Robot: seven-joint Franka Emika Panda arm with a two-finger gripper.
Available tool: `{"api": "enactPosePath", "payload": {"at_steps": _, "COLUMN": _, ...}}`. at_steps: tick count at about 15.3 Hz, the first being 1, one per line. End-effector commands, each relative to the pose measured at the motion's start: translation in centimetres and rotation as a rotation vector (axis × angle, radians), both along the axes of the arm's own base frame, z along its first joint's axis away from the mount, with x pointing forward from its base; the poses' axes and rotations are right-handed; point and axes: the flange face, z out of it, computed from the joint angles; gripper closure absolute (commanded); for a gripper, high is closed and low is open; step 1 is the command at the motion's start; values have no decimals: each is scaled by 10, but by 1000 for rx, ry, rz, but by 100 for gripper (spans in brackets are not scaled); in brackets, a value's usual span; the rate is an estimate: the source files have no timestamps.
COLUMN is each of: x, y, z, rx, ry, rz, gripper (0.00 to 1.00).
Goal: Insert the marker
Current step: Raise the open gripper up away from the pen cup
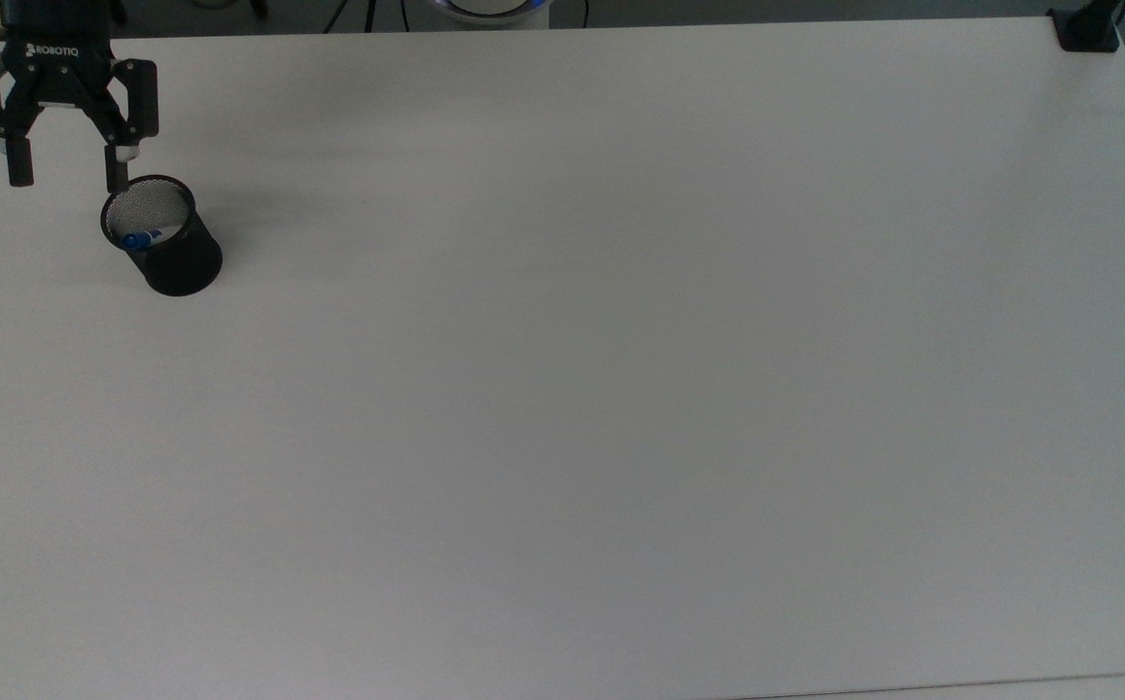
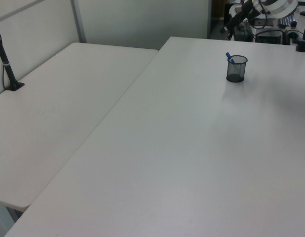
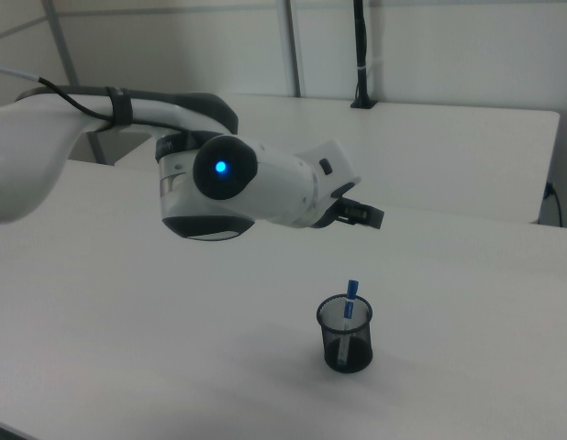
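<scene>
The marker (image 1: 140, 238) stands slanted inside the black mesh cup (image 1: 169, 251) near the top view's upper left, blue end poking above the rim. My gripper (image 1: 68, 173) hangs open and empty just up and left of the cup in the top view, one fingertip (image 1: 118, 178) close to the rim. In the left view the cup (image 2: 236, 69) holds the marker (image 2: 230, 58) with the gripper (image 2: 235, 22) raised behind it. In the right view the marker (image 3: 351, 299) leans in the cup (image 3: 345, 335) below the white arm (image 3: 238, 188).
The cup stands on a wide white table (image 1: 562, 389). A black clamp (image 1: 1087, 29) sits at its corner in the top view's upper right. A second white table (image 2: 54, 113) adjoins on the left view's left, with a black post (image 2: 7, 69).
</scene>
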Motion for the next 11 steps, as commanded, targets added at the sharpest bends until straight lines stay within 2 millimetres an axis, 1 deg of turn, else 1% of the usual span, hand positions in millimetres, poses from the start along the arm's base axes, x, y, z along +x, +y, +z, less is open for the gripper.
{"api": "enactPosePath", "payload": {"at_steps": 1, "x": -10, "y": -21, "z": 21, "rx": 72, "ry": 1, "rz": 48, "gripper": 16}}
{"api": "enactPosePath", "payload": {"at_steps": 2, "x": -11, "y": -26, "z": 26, "rx": 93, "ry": 11, "rz": 75, "gripper": 14}}
{"api": "enactPosePath", "payload": {"at_steps": 4, "x": -21, "y": -46, "z": 37, "rx": 137, "ry": 36, "rz": 126, "gripper": 14}}
{"api": "enactPosePath", "payload": {"at_steps": 7, "x": -32, "y": -60, "z": 53, "rx": 181, "ry": 90, "rz": 205, "gripper": 14}}
{"api": "enactPosePath", "payload": {"at_steps": 9, "x": -40, "y": -63, "z": 51, "rx": 202, "ry": 148, "rz": 246, "gripper": 12}}
{"api": "enactPosePath", "payload": {"at_steps": 11, "x": -51, "y": -69, "z": 54, "rx": 229, "ry": 206, "rz": 286, "gripper": 12}}
